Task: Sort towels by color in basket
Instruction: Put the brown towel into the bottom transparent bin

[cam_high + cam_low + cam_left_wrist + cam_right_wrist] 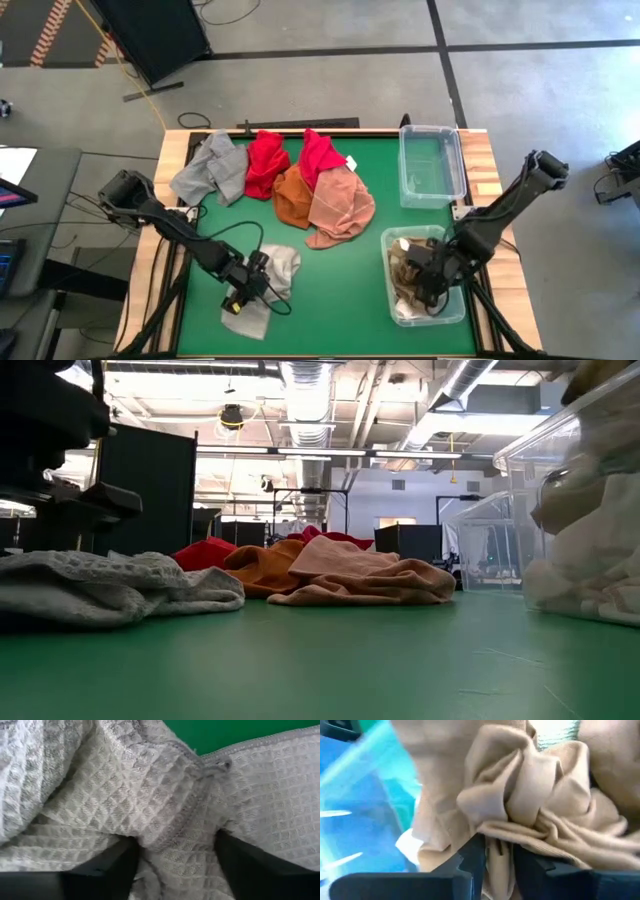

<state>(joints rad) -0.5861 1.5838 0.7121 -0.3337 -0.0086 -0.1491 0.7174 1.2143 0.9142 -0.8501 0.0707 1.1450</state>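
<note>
The left hand [243, 290] is down on a pale grey waffle-weave towel [268, 290] at the near left of the green table [330, 290], fingers spread with a fold of its stitched hem bunched between them. The right hand [428, 283] sits inside the near clear plastic bin [388, 290], fingers narrowly apart around a crumpled tan towel [530, 815]. Grey, red, orange and pink towels [340, 205] lie heaped at the far side, next to a second clear bin [432, 166].

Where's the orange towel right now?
High view: the orange towel lies mid-table in the far pile, between the red towel and the pink towel.
</note>
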